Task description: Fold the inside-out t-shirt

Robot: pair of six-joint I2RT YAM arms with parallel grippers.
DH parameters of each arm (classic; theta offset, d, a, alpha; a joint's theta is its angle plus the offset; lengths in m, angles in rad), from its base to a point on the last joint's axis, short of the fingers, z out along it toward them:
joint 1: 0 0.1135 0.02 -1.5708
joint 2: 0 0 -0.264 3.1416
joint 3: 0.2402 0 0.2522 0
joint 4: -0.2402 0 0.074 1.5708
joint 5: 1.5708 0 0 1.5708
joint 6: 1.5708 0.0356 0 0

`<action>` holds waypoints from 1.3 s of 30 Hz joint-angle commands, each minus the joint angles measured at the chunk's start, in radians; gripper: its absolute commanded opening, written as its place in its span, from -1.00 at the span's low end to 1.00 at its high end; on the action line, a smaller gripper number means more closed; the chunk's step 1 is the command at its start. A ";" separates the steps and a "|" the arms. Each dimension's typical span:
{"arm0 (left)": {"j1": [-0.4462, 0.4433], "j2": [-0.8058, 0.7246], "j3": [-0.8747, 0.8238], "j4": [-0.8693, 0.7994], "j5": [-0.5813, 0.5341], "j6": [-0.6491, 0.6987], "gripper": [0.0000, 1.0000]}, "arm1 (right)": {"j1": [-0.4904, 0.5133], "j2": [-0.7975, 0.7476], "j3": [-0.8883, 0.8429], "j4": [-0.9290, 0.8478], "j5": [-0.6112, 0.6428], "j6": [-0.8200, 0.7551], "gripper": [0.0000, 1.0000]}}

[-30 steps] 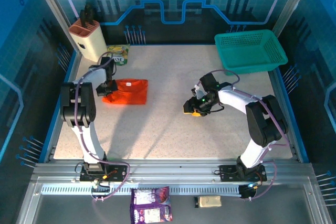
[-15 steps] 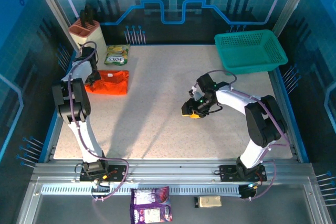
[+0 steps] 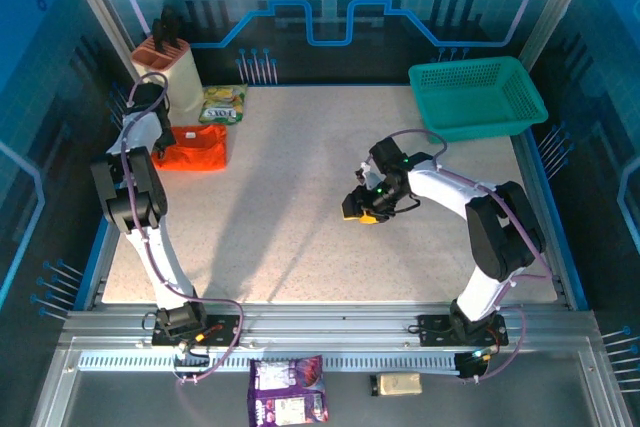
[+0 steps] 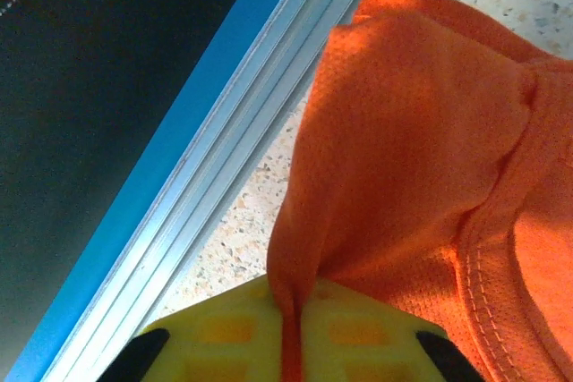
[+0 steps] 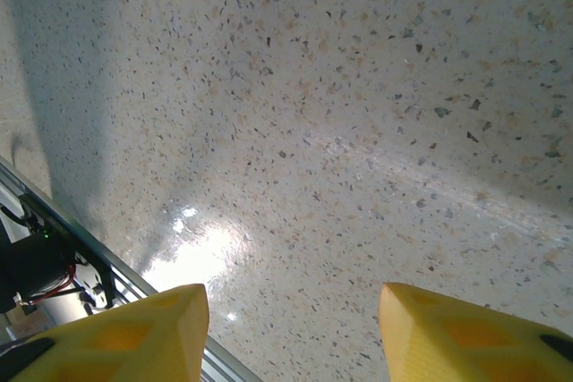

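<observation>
t-shirt [image 3: 195, 147] plain bright orange, fine mesh knit up close; table [image 3: 300, 197] beige with dark speckle, blue border [image 4: 159, 154]; basket [image 3: 478, 97] teal mesh; left gripper [image 4: 291, 333] and right gripper [image 5: 288, 310] yellow; knife block [image 3: 168, 72] cream, orange top; packet [image 3: 288, 390] purple

Twin arms at the table: the left arm [image 3: 135, 197] and the right arm [image 3: 490, 227] were each built of white tubular links between bulky black joint housings. Thin purple cables [image 3: 243, 325] looped along both and ran down to black bases [image 3: 185, 322]. The left gripper [image 4: 291, 328] and the right gripper [image 5: 291, 328] ended in blocky yellow fingers [image 5: 466, 328], the left pair moulded with shallow square recesses, on black mounts. A small green light [image 3: 378, 187] glowed on the right wrist.
</observation>
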 commanded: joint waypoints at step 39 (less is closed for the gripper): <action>0.153 -0.136 -0.351 0.233 0.626 -0.330 0.76 | -0.068 -0.114 -0.113 0.059 0.004 -0.025 0.13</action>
